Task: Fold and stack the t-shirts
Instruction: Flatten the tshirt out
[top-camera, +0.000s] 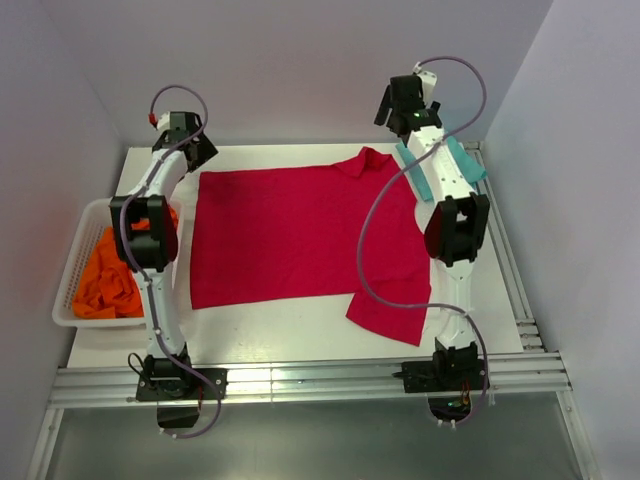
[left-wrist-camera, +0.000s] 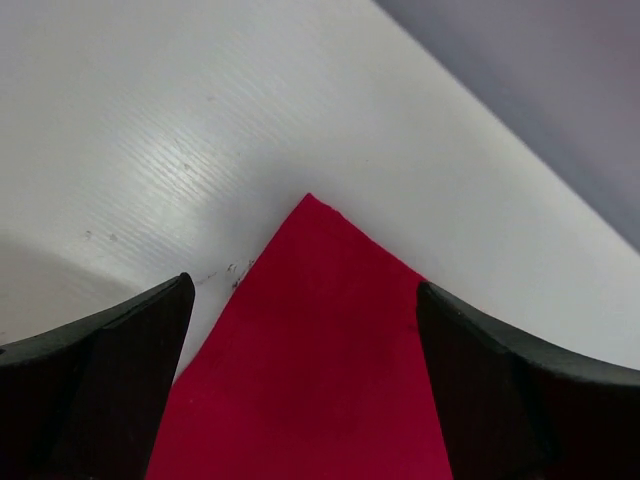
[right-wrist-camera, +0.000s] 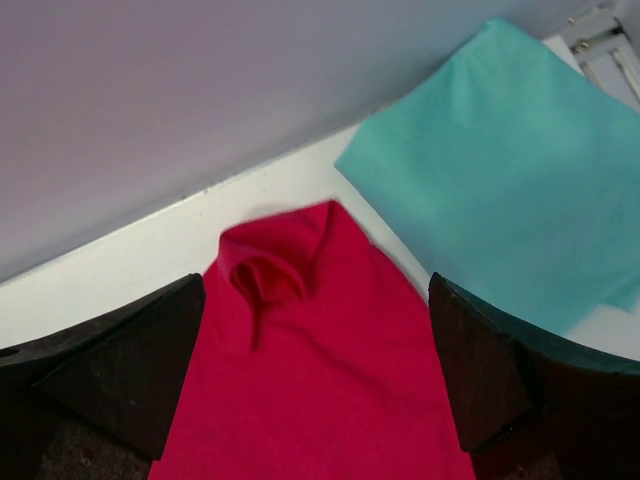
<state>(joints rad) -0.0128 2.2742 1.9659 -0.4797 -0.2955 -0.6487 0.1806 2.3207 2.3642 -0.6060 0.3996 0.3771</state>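
Our left fingers (left-wrist-camera: 110, 380) stand wide apart and hold nothing, poised above the far-left corner of the crimson t-shirt (left-wrist-camera: 310, 390), which lies flat on the white worktop (left-wrist-camera: 200, 120). Our right fingers (right-wrist-camera: 120, 370) are equally spread and empty, over the far sleeve, whose cuff is curled into a small roll.

The shirt lies spread sideways across the middle of the worktop, hem to the left and neck end to the right. We judge the laying-out is done and no fold has been made yet. The next move calls for pinching cloth at both ends and carrying an edge over evenly. The curled cuff wants flattening or tucking first.

For room, the far corners sit near the back wall, so there is little space beyond them. The folded teal t-shirt (right-wrist-camera: 500, 190) lies just beside the red sleeve, with a thin strip of bare white between, and must not be snagged. To the left, a white basket (top-camera: 62, 312) holds orange garments (top-camera: 105, 280). The widest free band lies along the near edge, broken only by the near sleeve.
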